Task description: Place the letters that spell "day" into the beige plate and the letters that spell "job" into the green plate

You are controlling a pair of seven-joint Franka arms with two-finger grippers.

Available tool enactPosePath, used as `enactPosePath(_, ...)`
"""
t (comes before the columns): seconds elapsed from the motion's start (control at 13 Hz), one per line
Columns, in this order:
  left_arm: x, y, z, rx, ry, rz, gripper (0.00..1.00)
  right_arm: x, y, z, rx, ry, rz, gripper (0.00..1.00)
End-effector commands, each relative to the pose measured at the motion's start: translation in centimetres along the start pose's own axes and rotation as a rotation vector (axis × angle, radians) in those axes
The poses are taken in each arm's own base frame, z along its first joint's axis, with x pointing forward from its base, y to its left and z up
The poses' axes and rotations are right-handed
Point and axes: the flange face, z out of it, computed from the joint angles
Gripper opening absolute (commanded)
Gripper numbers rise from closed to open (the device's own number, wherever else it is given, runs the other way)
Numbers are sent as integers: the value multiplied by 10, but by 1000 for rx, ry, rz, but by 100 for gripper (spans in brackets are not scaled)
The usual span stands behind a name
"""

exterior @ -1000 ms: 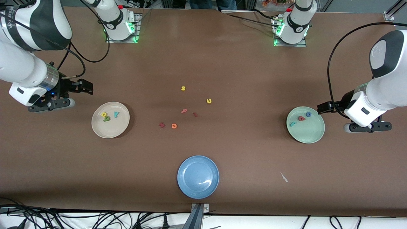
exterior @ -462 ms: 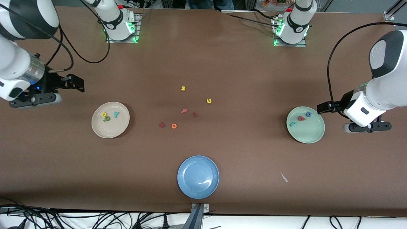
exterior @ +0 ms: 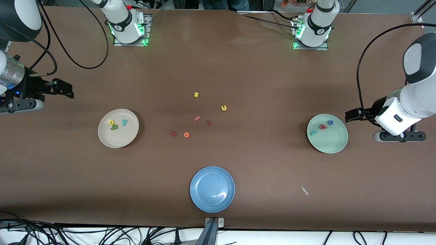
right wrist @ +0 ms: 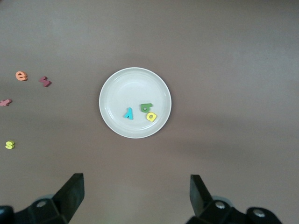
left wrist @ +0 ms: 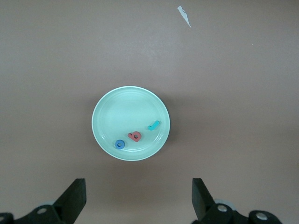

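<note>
The beige plate (exterior: 106,139) holds a yellow letter (exterior: 111,122), a dark green one (exterior: 114,127) and a teal "y" (exterior: 125,122). The green plate (exterior: 333,143) holds a teal hook (exterior: 313,132), a red-pink letter (exterior: 323,127) and a blue "o" (exterior: 330,122). My right gripper (exterior: 17,104) hangs open and empty over bare table at the right arm's end, with the beige plate (right wrist: 117,88) in its wrist view. My left gripper (exterior: 399,136) hangs open and empty over the table beside the green plate (left wrist: 112,107), toward the left arm's end.
Loose letters lie mid-table: a yellow "s" (exterior: 196,94), a yellow "u" (exterior: 223,108), an orange "e" (exterior: 186,134), a pink one (exterior: 197,118) and two dark red ones (exterior: 173,133). An empty blue plate (exterior: 212,189) sits near the front edge. A white scrap (exterior: 304,190) lies nearby.
My right arm has drawn away from the beige plate toward its end of the table. My left arm has shifted slightly outward. Both grippers stay open; no letter has moved.
</note>
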Motion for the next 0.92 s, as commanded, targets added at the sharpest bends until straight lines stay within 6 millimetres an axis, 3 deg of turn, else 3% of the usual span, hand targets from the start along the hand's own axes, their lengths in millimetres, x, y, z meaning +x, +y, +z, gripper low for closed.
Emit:
enactPosePath(0.0,-4,0,-7,-16,10,36,100,-1,-4,-9,17,2,-8,100)
enactPosePath(0.85,-4,0,-7,-20,10,35,100,0,-7,-7,15,-1,-19,100)
